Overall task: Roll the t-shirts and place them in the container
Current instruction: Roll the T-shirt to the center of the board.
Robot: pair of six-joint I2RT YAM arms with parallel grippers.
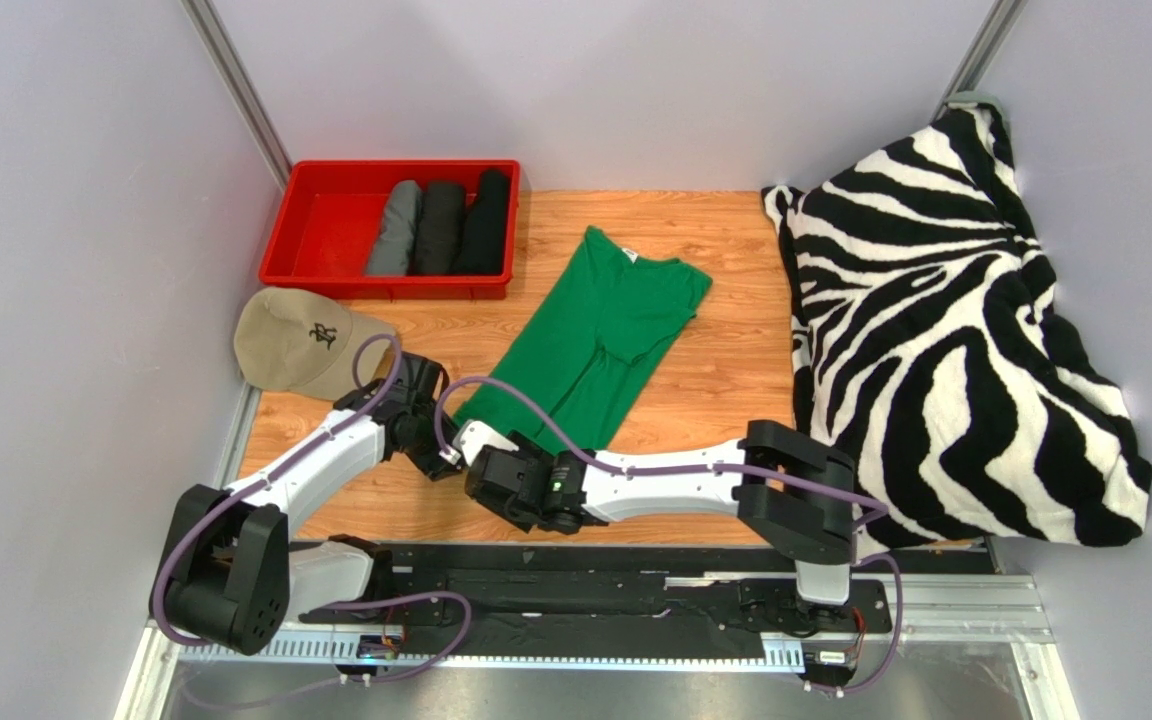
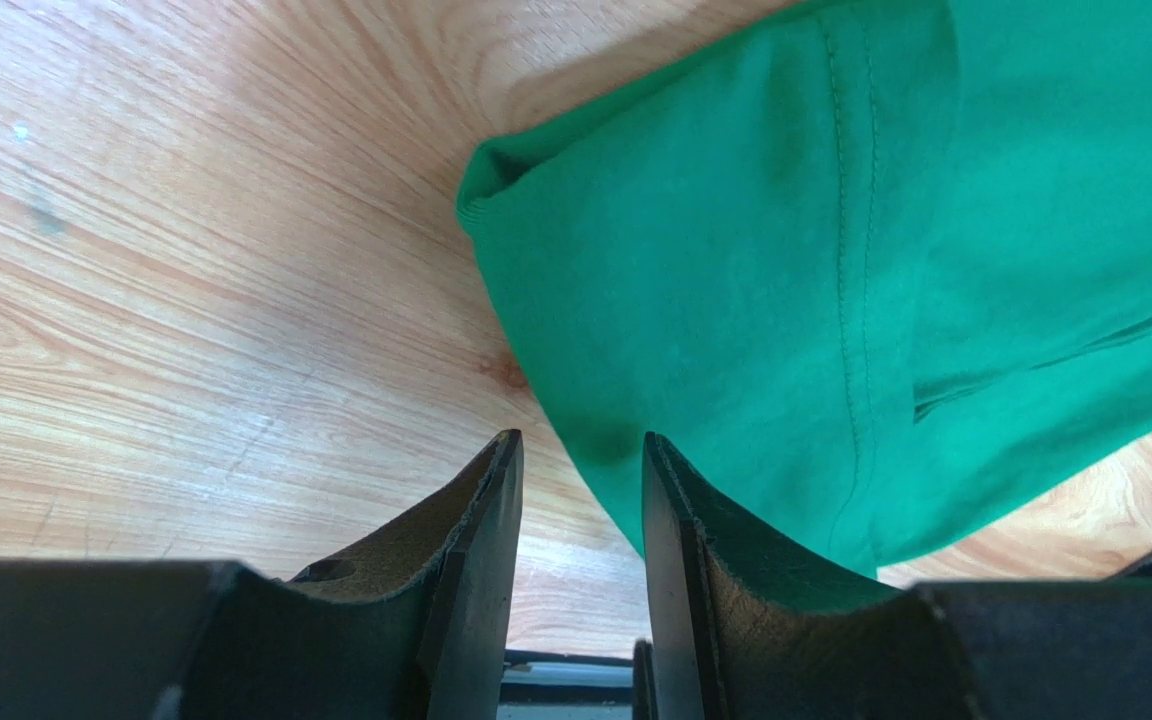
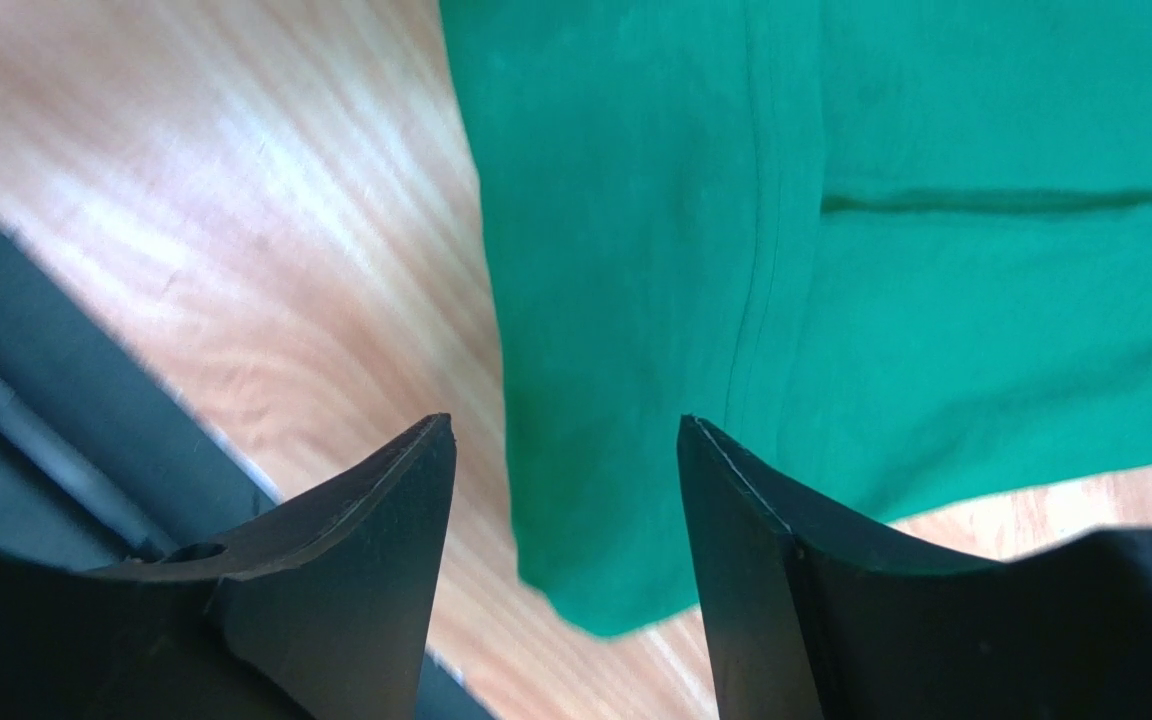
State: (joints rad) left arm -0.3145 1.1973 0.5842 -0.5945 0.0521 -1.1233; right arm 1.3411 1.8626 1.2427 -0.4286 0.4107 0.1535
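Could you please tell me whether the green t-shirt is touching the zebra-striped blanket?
Apart. The top external view shows a strip of bare wooden table between the green t-shirt and the zebra-striped blanket.

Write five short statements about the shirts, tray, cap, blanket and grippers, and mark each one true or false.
1. The green t-shirt lies unrolled on the wooden table. True.
2. The red tray holds four rolls. False: it holds three rolled shirts, one grey and two black.
3. The beige cap sits inside the tray. False: it lies on the table in front of the tray.
4. The left gripper and right gripper are at the green t-shirt's near end, jaws apart. True.
5. The zebra-striped blanket covers the green t-shirt. False: it lies to the right, apart from it.
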